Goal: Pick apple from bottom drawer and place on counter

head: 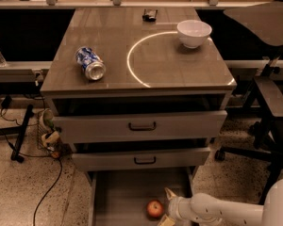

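Observation:
The apple [154, 209], small, round and red-orange, lies on the floor of the bottom drawer [118, 197], which is pulled out at the foot of the cabinet. My gripper [166, 206] reaches in from the lower right on a white arm and sits just right of the apple, one finger [170, 193] above it and one at the lower frame edge, open around nothing. The counter [113, 46] is the glossy grey-brown top with a white circle line.
A blue-and-white can [90, 63] lies on its side at the counter's left. A white bowl [194, 33] stands at the right and a small dark object [150, 15] at the back. Two grey drawer fronts stand partly open. An office chair [269, 93] is at the right; cables lie at the left.

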Motion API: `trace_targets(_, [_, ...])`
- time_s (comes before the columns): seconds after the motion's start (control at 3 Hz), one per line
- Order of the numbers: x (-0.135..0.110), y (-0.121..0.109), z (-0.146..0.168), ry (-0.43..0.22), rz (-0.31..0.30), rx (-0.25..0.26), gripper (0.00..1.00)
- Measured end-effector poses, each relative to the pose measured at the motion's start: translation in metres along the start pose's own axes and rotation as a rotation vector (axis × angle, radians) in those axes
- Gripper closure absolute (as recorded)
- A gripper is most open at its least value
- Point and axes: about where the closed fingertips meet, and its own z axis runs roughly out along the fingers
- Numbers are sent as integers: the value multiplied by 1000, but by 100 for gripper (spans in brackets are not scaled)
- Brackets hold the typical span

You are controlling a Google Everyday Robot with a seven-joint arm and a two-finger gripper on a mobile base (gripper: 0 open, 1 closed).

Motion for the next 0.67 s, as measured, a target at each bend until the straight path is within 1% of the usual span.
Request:
trace_targets(0.33, [12,-12,25,1,52,44,0])
trace_targets(0.67, [18,-24,46,0,102,75,0])
